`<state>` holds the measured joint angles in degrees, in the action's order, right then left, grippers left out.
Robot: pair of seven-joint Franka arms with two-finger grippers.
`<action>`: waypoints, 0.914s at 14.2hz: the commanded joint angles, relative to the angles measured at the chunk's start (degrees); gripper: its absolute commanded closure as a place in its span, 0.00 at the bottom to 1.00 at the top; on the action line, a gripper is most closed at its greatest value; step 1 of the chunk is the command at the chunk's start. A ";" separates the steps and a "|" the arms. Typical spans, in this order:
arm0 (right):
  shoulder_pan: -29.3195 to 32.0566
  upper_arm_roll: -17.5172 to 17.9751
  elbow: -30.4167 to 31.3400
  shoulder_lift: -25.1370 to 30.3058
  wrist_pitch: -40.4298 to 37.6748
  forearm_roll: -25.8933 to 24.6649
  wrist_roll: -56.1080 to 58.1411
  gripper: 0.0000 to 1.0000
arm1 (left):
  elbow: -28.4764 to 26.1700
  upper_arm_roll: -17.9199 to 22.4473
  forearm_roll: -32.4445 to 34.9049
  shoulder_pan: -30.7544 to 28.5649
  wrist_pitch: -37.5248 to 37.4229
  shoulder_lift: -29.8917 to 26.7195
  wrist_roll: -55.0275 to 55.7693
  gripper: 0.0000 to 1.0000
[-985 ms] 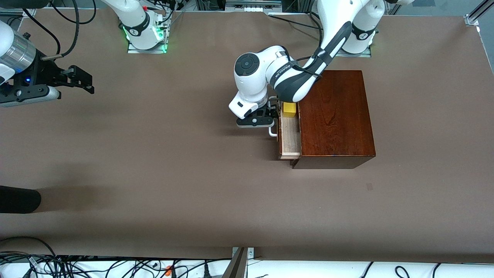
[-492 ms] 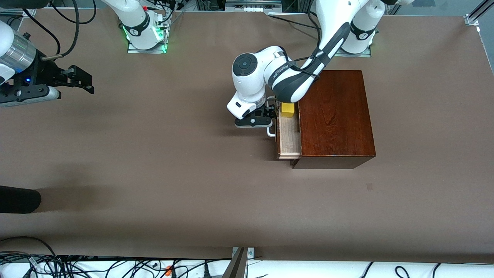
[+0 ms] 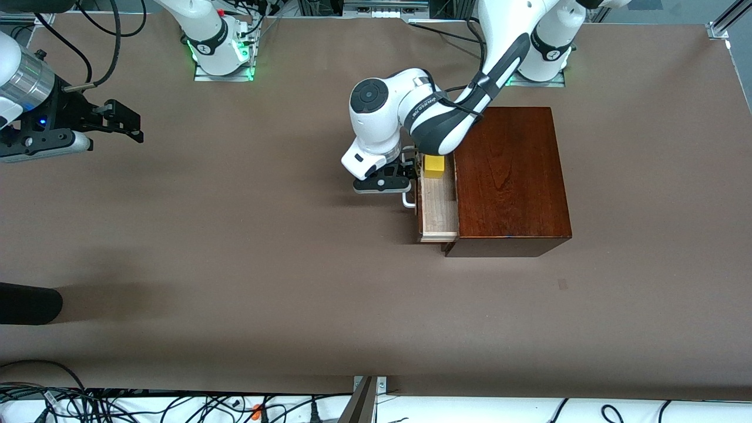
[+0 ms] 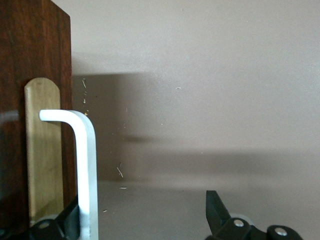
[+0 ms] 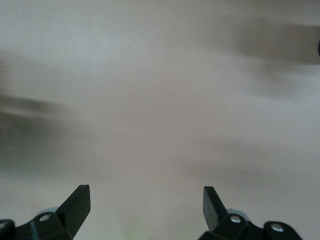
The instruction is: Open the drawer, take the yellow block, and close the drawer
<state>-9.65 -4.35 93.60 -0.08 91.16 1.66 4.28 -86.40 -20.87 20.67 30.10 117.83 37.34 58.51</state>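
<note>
The dark reddish-brown box (image 3: 511, 176) stands near the left arm's base. Its drawer (image 3: 437, 205) is pulled partly out toward the right arm's end, pale inside. The yellow block (image 3: 435, 165) sits in the drawer, at the end farther from the front camera. My left gripper (image 3: 406, 175) (image 4: 142, 210) is open in front of the drawer; one of its fingers (image 4: 70, 215) sits between the white handle (image 3: 408, 200) (image 4: 85, 165) and the drawer front (image 4: 30, 60). My right gripper (image 3: 134, 124) (image 5: 145, 192) waits open over bare table at the right arm's end.
A black rounded object (image 3: 29, 302) juts in at the right arm's end, nearer the front camera. Cables (image 3: 117, 405) lie along the table's near edge. Brown table (image 3: 264, 247) spreads wide in front of the drawer.
My left gripper has moved toward the right arm's end, and the drawer has slid farther out with it. More of the yellow block shows. The right arm has not moved.
</note>
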 commanded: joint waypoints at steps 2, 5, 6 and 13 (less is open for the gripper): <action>0.24 0.22 -0.87 -0.10 -0.46 -0.69 -0.68 0.00 | 2.99 -1.02 -2.48 0.75 1.71 1.95 2.40 0.00; 0.24 0.22 -0.87 -0.10 -0.46 -0.69 -0.68 0.00 | 5.44 -1.19 -2.30 1.19 -4.96 1.60 2.05 0.00; 0.33 0.22 -0.87 -0.18 -0.46 -0.69 -0.77 0.00 | 6.41 -1.19 -2.30 1.54 -7.42 1.60 2.04 0.00; 0.24 0.22 -0.87 -0.10 -0.46 -0.69 -0.77 0.00 | 12.65 -2.16 -5.97 0.23 -20.87 -1.90 -3.30 0.00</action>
<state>-9.64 -4.38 93.59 -0.08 91.16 1.65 4.28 -76.37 -23.34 18.21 31.00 101.40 37.57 58.78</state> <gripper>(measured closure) 0.000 0.000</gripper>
